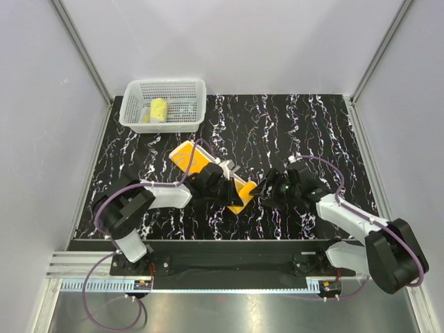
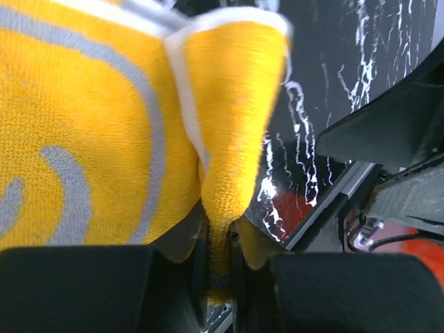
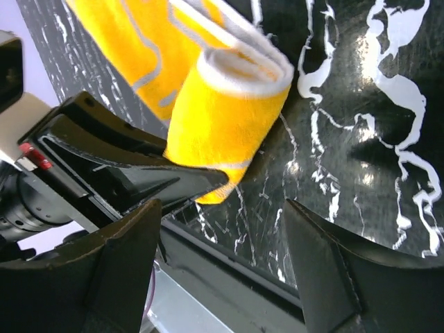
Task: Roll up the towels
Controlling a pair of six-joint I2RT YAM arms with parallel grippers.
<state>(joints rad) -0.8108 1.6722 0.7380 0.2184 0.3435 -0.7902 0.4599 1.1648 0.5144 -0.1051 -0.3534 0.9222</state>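
The bright yellow towel (image 1: 194,158) lies slantwise on the black marbled table (image 1: 305,125), its near end folded over into a short roll (image 3: 225,118). My left gripper (image 1: 232,193) is shut on a pinched fold of that end (image 2: 220,263); the towel (image 2: 83,139) with its pale line marks fills the left wrist view. Just right of the roll, my right gripper (image 1: 262,189) stands open with nothing between its fingers (image 3: 222,215). Rolled up, the pale yellow towel (image 1: 159,109) sits in the basket.
The white mesh basket (image 1: 182,89) stands at the back left of the table. Grey walls close in the sides and back. A black bar (image 1: 229,246) with both arm bases runs along the near edge.
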